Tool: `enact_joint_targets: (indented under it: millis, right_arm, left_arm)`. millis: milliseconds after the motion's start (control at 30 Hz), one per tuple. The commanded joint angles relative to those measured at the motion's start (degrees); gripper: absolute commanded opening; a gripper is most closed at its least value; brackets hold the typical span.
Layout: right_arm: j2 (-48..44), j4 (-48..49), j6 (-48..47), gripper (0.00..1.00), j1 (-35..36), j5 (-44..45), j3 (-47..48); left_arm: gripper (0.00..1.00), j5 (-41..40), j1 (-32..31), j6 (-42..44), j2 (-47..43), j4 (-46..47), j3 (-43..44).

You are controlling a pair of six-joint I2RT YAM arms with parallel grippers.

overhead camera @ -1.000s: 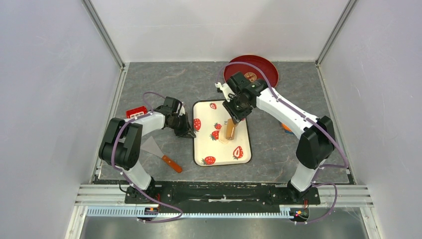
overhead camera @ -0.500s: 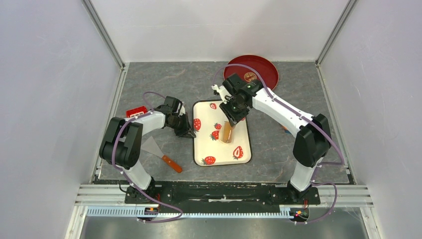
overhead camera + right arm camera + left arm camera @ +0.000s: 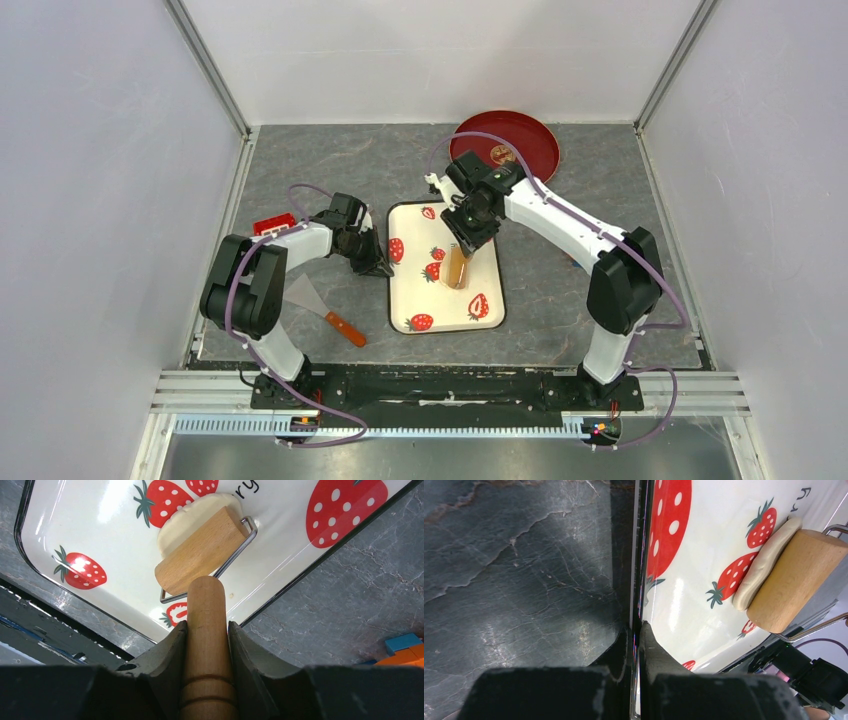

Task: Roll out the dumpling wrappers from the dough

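Note:
A white strawberry-print tray (image 3: 410,300) lies in the middle of the table. On it a thick, flattened pale cream piece of dough (image 3: 192,515) sits under the wooden barrel of a small roller (image 3: 200,557). My right gripper (image 3: 207,625) is shut on the roller's wooden handle (image 3: 207,645), above the tray's right half (image 3: 468,232). My left gripper (image 3: 638,628) is shut on the tray's left rim (image 3: 639,570); in the top view it sits at that edge (image 3: 377,264). The left wrist view shows the dough (image 3: 766,562) beside the barrel (image 3: 796,580). No thin round wrappers are in view.
A red plate (image 3: 535,140) with a gold-brown emblem (image 3: 503,153) stands at the back right. A scraper with an orange handle (image 3: 343,327) lies left of the tray, and a red box (image 3: 272,225) is further left. Orange and blue blocks (image 3: 402,647) lie right of the tray.
My right gripper and the roller have shifted slightly left and toward the near edge over the dough. The left gripper has stayed on the tray rim.

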Motion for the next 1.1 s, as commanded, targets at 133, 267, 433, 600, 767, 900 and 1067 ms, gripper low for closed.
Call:
enact_joint_targets:
  millis: [133,267,433,600,767,900,1067]
  right_arm:
    - [0.85,3.05,1.13,0.00,0.92,-2.80,-4.90]
    - [0.71,5.69,1.88,0.00,1.10,-5.86,-7.71]
    - [2.10,4.91,2.36,0.00,1.18,-2.21,-10.38]
    - [3.85,1.95,2.72,0.00,1.19,3.82,-12.13]
    - [5.07,0.22,5.01,0.00,1.09,6.64,-13.01]
    - [6.28,0.12,4.63,0.00,1.09,6.65,-13.07]
    - [7.17,0.54,3.87,0.00,1.09,6.29,-13.70]
  left_arm:
    - [0.02,-5.34,-0.66,1.76,2.49,-1.12,-0.21]
    - [0.02,-5.09,-0.67,1.85,2.68,-1.18,-0.12]
    - [0.02,-5.06,-0.63,2.05,2.75,-1.37,0.01]
    - [0.02,-5.21,-0.67,2.34,2.99,-1.85,0.28]
    - [0.02,-5.43,-0.67,2.46,3.05,-1.99,0.24]
    - [0.02,-5.44,-0.63,2.38,3.14,-2.03,0.32]
    - [0.02,-5.39,-0.66,2.50,3.19,-2.01,0.24]
